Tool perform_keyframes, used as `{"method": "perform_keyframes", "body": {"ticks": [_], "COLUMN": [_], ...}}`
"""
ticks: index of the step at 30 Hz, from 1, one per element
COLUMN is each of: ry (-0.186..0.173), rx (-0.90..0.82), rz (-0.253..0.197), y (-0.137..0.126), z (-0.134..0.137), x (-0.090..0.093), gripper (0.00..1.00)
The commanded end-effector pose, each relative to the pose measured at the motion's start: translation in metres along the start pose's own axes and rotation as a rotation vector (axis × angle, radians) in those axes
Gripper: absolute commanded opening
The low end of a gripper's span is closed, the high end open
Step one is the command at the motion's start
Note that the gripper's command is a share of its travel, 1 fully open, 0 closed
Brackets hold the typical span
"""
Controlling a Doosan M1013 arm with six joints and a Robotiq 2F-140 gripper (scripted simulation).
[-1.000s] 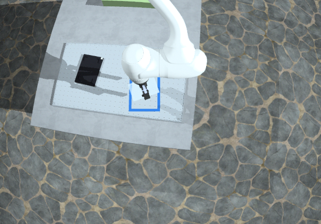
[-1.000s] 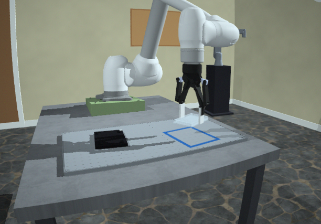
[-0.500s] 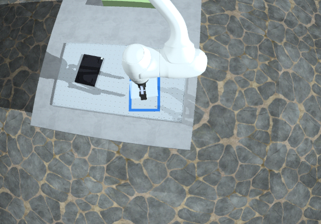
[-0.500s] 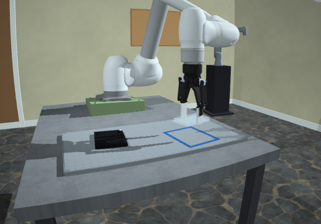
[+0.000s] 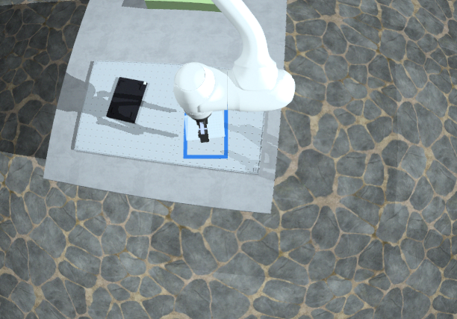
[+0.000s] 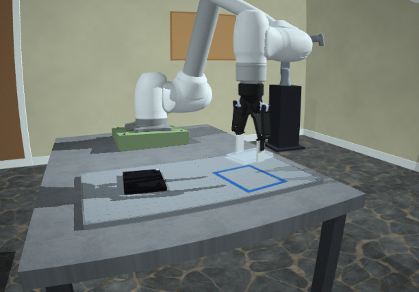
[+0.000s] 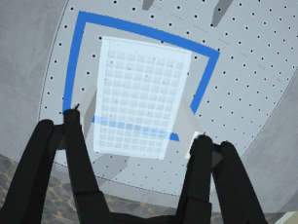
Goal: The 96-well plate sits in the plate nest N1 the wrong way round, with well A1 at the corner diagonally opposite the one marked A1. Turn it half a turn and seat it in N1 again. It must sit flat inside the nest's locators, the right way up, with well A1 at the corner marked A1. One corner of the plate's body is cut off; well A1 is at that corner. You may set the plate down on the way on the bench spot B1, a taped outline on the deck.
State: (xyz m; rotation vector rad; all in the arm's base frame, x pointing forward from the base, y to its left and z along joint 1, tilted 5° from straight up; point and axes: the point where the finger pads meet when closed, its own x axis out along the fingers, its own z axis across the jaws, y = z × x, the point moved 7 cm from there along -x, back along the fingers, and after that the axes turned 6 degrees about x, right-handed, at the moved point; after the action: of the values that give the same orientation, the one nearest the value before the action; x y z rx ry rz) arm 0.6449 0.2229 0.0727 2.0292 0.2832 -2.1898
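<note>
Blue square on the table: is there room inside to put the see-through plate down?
Yes. Inside the blue outline only bare deck shows. The gripper holds the plate over its far edge. The black nest stands apart, bare deck between.

The top view looks steeply down from high above the table (image 5: 157,188). The exterior view faces it from the front, nearer. The wrist view looks down past the gripper (image 7: 137,132); all share the blue outline (image 5: 205,156).

No text, label or number is readable anywhere; the plate nest (image 5: 126,100) shows only faint, illegible markings.
</note>
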Motion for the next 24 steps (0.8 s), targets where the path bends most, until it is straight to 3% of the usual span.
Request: {"method": "perform_keyframes", "body": {"ticks": [1,24], "ry": [0.000,0.000], "rx": [0.000,0.000], "rz": [0.000,0.000], "y": [0.0000,0.0000], "z": [0.0000,0.0000], "x": [-0.0001,0.0079], "gripper": [0.00,0.00]}}
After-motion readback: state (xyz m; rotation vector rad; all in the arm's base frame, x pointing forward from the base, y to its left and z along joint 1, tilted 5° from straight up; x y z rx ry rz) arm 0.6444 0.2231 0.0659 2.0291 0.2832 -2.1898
